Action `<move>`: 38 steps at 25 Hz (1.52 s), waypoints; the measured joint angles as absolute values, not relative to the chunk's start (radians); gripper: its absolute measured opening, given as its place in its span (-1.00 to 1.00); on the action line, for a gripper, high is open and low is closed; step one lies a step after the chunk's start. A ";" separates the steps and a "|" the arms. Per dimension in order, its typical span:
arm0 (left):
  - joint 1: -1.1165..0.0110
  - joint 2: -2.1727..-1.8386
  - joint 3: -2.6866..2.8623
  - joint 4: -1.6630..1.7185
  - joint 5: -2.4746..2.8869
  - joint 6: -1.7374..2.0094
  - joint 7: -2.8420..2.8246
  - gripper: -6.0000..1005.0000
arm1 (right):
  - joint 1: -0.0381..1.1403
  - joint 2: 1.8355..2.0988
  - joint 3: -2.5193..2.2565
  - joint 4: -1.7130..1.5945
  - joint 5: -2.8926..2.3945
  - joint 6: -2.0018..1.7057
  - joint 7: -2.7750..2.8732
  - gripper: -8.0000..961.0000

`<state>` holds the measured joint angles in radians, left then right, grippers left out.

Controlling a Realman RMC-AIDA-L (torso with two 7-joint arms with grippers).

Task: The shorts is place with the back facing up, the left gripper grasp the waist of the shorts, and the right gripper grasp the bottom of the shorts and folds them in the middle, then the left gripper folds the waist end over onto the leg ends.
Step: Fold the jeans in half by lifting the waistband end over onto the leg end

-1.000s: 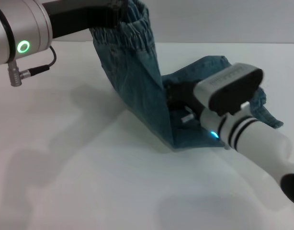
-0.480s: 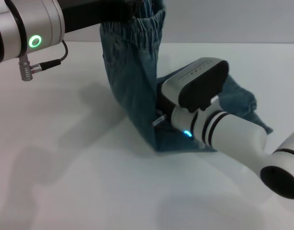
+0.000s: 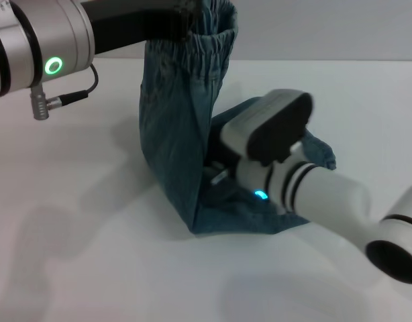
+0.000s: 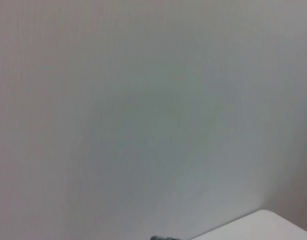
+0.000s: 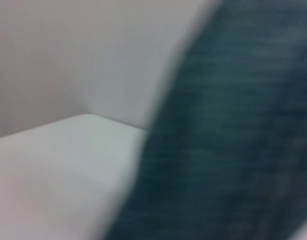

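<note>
The blue-green washed denim shorts (image 3: 186,147) hang by their gathered waistband from the black left end effector (image 3: 184,15), pinched shut on it, now carried further right over the white tabletop (image 3: 92,255). The white right end effector (image 3: 216,176) has slid left along the flat half; its grip probably hidden, I cannot tell.

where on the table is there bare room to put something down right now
Bare table lies to the robot's left of the shorts and along the near edge in front of them. It is crowded in the middle: the left gripper lifts the waistband, and the right gripper sits against the denim.
</note>
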<state>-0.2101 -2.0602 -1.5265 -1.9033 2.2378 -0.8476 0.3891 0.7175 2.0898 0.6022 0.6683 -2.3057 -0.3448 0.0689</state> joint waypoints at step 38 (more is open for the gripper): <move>-0.297 -2.064 -1.175 -1.488 2.092 -0.537 0.459 -0.76 | 0.250 2.077 1.166 0.601 -2.307 -0.837 -0.340 -0.77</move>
<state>-0.2968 -2.0643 -1.1754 -1.4882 2.0921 -0.5374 0.4588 0.2504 2.0771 1.1661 0.6010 -2.3067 -0.8372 -0.3400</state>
